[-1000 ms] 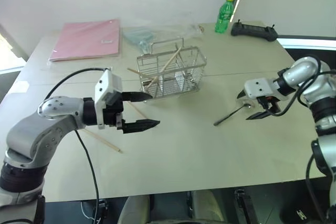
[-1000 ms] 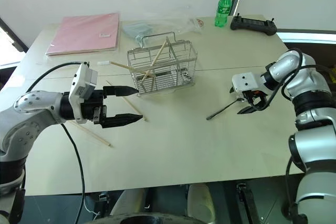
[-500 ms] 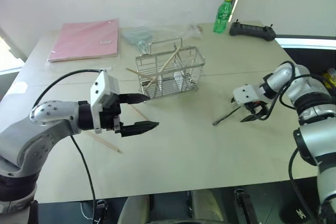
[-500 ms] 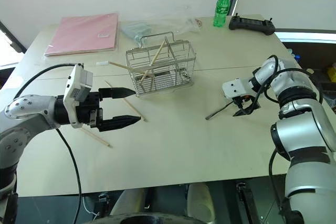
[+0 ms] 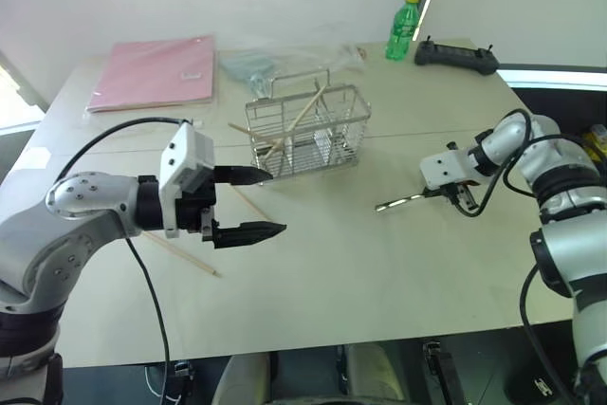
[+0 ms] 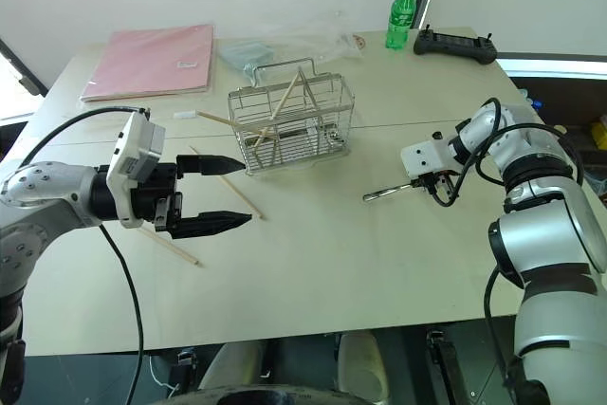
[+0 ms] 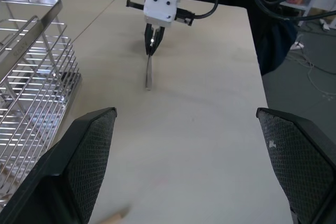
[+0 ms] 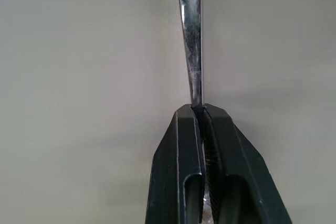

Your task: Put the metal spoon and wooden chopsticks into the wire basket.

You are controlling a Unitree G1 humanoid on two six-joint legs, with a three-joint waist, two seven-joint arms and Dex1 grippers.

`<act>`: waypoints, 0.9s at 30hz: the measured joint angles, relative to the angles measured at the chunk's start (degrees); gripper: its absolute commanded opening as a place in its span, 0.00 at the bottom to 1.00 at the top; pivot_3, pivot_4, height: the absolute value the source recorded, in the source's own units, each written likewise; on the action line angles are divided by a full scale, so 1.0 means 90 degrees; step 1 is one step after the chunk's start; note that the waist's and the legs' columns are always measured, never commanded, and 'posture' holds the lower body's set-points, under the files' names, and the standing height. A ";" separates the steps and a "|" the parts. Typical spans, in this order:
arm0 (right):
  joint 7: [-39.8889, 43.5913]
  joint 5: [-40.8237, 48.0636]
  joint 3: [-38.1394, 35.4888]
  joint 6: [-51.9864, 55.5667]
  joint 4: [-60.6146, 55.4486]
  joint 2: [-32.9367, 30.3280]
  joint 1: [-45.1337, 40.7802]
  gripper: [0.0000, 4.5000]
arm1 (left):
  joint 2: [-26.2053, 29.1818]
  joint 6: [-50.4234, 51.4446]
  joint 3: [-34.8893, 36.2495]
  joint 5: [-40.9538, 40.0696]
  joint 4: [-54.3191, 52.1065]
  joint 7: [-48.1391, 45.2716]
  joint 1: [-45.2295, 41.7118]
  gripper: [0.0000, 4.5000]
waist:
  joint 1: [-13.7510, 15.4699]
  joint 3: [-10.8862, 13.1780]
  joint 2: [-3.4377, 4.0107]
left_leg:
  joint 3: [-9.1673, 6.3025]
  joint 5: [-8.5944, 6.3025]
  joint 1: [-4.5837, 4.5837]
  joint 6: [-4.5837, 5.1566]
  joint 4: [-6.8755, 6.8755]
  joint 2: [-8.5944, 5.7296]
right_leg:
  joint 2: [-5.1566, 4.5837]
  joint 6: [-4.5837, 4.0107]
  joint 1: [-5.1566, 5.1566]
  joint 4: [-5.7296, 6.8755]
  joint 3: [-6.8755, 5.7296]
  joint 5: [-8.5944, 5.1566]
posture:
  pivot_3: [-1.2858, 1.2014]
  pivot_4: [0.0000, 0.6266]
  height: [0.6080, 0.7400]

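Right fingers [image 8: 202, 124] newly shut (metal spoon [image 8: 190, 35])

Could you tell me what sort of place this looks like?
Probably an indoor robot test room: a plain table against a bare wall, with a handheld controller, a green bottle and a pink folder.

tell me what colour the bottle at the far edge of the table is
Green, with a yellow cap; the bottle shows best in the right eye view.
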 measured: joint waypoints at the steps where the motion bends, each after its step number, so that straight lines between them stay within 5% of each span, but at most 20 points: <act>1: 0.0032 0.0033 -0.0021 0.0016 -0.0001 0.0002 0.0001 0.01 | -0.0001 -0.0003 -0.0012 0.0002 0.0026 -0.0007 -0.0037 1.00 | 0.0000 0.0000 0.0000 | 0.0000 0.0000 0.0000 0.0000 0.0000 0.0000 | 0.0000 0.0000 0.0000 0.0000 0.0000 0.0000 | 0.52 0.24 0.76; 11: 0.0438 0.0976 -0.0682 0.0059 -0.0883 -0.0066 0.0364 0.01 | -0.0041 -0.0243 -0.0205 0.0232 0.0456 -0.0195 -0.0313 1.00 | -0.0003 0.0003 0.0006 | 0.0000 0.0000 0.0000 0.0000 -0.0001 0.0001 | 0.0000 0.0004 -0.0002 0.0000 0.0001 0.0002 | 0.52 0.24 0.76; 17: 0.1386 0.3437 -0.1758 0.3018 -0.5297 -0.0762 0.2167 0.01 | -0.0188 -0.0512 -0.0294 0.0496 0.0975 -0.0297 -0.0824 1.00 | 0.0088 0.0007 0.0013 | -0.0017 -0.0001 -0.0013 0.0000 0.0001 0.0001 | -0.0001 0.0007 -0.0004 0.0000 -0.0002 0.0003 | 0.52 0.24 0.76; 21: 0.0152 0.5761 -0.3073 0.6688 -0.7781 -0.0849 0.2237 0.01 | -0.0327 -0.0686 -0.0342 0.0667 0.1341 -0.0380 -0.1139 1.00 | 0.0025 0.0014 0.0026 | -0.0002 -0.0001 -0.0009 0.0002 0.0011 0.0006 | -0.0007 -0.0018 -0.0010 0.0003 0.0001 0.0000 | 0.52 0.24 0.76; 27: -0.2583 0.6617 -0.4309 0.8316 -0.7944 0.0097 0.1031 0.01 | -0.0458 -0.0853 -0.0486 0.0858 0.1592 -0.0483 -0.1272 1.00 | 0.0047 0.0001 0.0006 | 0.0001 -0.0002 -0.0012 0.0003 0.0010 0.0009 | 0.0001 -0.0027 -0.0011 -0.0001 -0.0001 -0.0002 | 0.52 0.24 0.76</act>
